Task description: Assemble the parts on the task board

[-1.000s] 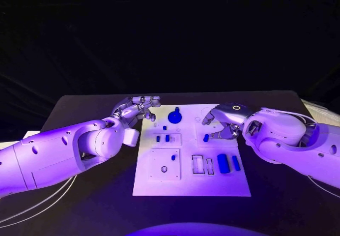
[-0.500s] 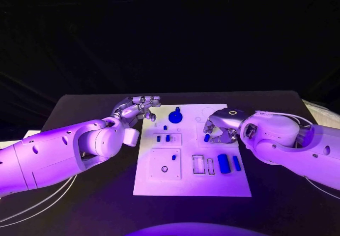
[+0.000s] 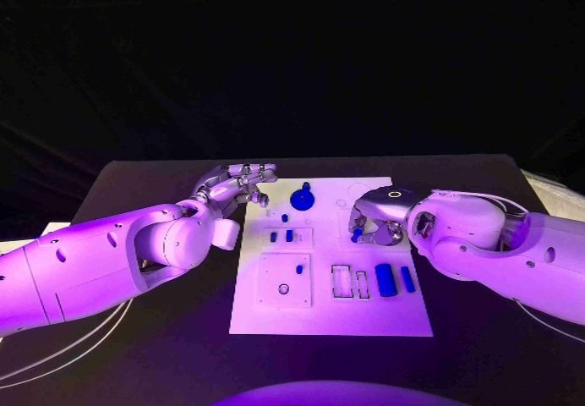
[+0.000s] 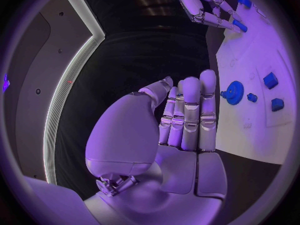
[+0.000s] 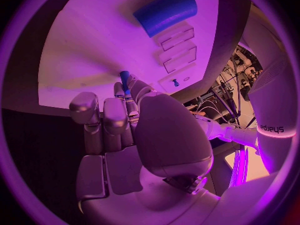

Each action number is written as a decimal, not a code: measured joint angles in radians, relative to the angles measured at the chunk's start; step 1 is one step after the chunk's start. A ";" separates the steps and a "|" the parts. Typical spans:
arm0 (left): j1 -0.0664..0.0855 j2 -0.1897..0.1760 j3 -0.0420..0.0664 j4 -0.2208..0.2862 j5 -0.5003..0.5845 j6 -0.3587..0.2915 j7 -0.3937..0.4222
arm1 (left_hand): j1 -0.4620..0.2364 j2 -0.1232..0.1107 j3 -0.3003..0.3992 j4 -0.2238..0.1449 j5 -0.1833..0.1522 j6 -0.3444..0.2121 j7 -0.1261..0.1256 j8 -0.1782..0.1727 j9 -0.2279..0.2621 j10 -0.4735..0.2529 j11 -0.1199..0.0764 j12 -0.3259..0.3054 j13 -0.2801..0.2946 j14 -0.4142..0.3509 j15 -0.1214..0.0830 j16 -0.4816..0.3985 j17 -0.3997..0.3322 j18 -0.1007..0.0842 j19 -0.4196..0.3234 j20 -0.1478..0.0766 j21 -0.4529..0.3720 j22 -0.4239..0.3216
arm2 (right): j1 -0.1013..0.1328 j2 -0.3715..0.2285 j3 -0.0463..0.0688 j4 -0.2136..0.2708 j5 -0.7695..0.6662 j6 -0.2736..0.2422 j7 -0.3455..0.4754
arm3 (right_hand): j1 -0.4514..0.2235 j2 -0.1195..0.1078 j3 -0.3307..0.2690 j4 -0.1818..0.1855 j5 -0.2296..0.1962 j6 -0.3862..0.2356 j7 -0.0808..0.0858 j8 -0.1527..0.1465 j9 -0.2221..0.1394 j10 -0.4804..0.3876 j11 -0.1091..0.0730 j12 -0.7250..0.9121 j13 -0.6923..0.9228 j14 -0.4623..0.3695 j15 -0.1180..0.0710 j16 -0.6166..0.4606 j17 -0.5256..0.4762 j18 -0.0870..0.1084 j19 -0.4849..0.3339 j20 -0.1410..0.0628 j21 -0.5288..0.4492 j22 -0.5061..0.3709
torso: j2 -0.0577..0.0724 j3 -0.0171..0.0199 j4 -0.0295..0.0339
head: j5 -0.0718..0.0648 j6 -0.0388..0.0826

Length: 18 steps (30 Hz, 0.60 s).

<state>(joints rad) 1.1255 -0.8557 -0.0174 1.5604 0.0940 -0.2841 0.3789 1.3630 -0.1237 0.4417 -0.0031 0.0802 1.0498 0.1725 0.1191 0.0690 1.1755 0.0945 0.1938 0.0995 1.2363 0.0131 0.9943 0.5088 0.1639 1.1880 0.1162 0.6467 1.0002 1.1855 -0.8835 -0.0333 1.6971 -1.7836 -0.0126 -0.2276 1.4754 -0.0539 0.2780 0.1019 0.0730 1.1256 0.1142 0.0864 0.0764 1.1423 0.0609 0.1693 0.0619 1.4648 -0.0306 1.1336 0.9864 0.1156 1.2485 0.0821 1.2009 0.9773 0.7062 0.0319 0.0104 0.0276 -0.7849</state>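
On the near half of the task board [image 3: 329,317] sit the slotted plates, with my big blue cylinder [image 3: 384,280] and a smaller blue bar [image 3: 406,280] lying side by side just right of them. A bit further back, my right hand [image 3: 375,222] is down on the board, fingers curled round a small blue peg [image 3: 355,234], pinching it. Further still, the blue gear [image 3: 301,201] sits near the far edge. My left hand [image 3: 237,186] is at the board's far-left corner over the tabletop [image 3: 146,182], fingers straight, holding nothing.
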 measured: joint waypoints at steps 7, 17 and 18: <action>0.000 0.000 0.000 0.000 0.000 0.000 0.000 | 0.000 0.000 0.000 0.000 0.000 0.000 0.000 0.000 0.000 0.000 0.000 0.000 0.000 0.000 0.000 0.000 0.000 0.000 0.000 0.000 0.000 0.000 | -0.004 0.009 0.001 -0.010 0.001 -0.011 0.001 | -0.003 0.003 0.029 -0.001 -0.004 0.028 -0.001 0.003 0.003 0.034 -0.002 -0.002 0.001 0.000 0.000 0.025 0.026 0.000 0.018 0.001 0.023 0.035 | -0.001 0.0000 -0.0002 | 0.001 -0.001; 0.000 0.000 0.000 -0.002 0.000 0.001 -0.001 | 0.000 0.000 0.000 0.000 0.000 0.000 0.000 0.000 0.000 0.000 0.000 0.000 0.000 0.000 0.000 0.000 0.000 0.000 0.000 0.000 0.000 0.000 | -0.007 -0.029 0.003 0.042 0.002 -0.093 -0.003 | -0.001 0.007 0.079 -0.020 -0.022 0.041 0.001 0.009 0.008 0.054 0.003 -0.013 0.002 0.000 0.000 0.042 0.045 0.000 0.038 -0.001 0.052 0.076 | -0.001 0.0001 -0.0001 | 0.000 -0.002; 0.000 0.000 0.000 -0.002 0.000 0.001 -0.001 | 0.000 0.000 0.000 0.000 0.000 0.000 0.000 0.000 0.000 0.000 0.000 0.000 0.000 0.000 0.000 0.000 0.000 0.000 0.000 0.000 0.000 0.000 | -0.004 -0.034 0.005 0.052 0.005 -0.102 -0.003 | -0.001 0.007 0.081 -0.021 -0.022 0.041 0.001 0.009 0.008 0.054 0.003 -0.013 0.002 0.000 0.000 0.042 0.045 0.000 0.038 -0.001 0.052 0.077 | -0.001 0.0000 -0.0001 | -0.001 -0.002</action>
<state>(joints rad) 1.1255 -0.8554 -0.0174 1.5583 0.0940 -0.2829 0.3780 1.3630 -0.1237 0.4417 -0.0031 0.0802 1.0498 0.1725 0.1191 0.0691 1.1755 0.0945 0.1938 0.0993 1.2365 0.0134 0.9943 0.5088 0.1638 1.1880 0.1162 0.6467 1.0003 1.1818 -0.9178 -0.0280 1.7495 -1.7791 -0.1148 -0.2309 1.4741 -0.0471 0.3594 0.0810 0.0513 1.1669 0.1157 0.0954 0.0847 1.1958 0.0641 0.1560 0.0636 1.4647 -0.0305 1.1755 1.0316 0.1157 1.2862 0.0807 1.2532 1.0542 0.7050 0.0319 0.0103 0.0270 -0.7865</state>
